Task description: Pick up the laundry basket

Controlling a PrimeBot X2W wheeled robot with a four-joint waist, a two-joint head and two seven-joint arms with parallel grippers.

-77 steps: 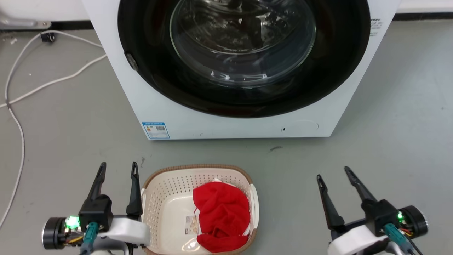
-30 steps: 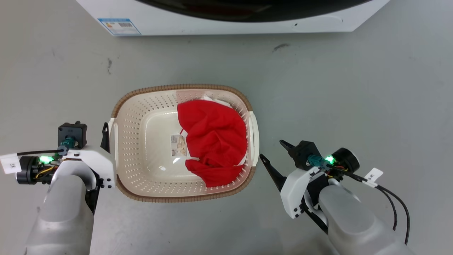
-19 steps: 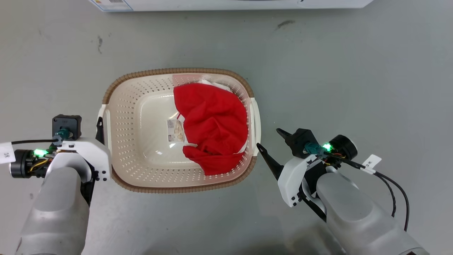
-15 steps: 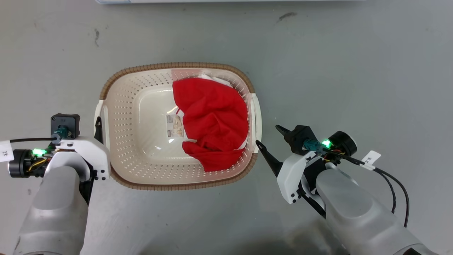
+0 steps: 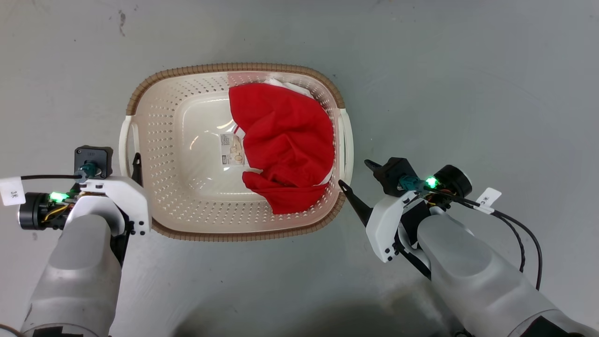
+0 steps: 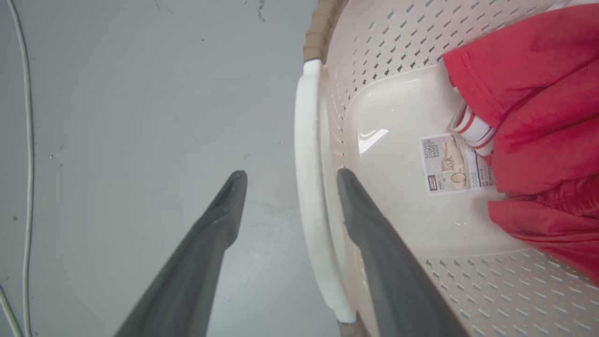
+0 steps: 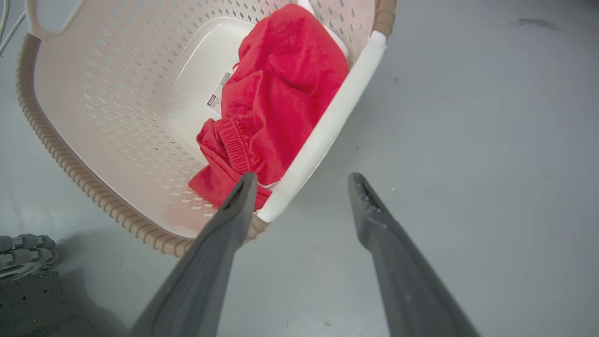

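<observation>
Left gripper (image 6: 291, 174) has been brought astride a handle (image 6: 306, 154) of the basket (image 5: 154, 154), right gripper (image 7: 302, 178) beside the other. Both jaws spread; nothing clamped yet.

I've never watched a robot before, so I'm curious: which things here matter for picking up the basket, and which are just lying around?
For the job: laundry basket; left claw, open astride its left handle; right claw, open near its right handle.

Just lying about: red cloth in the basket; white cable on the floor; dark scuff.
</observation>
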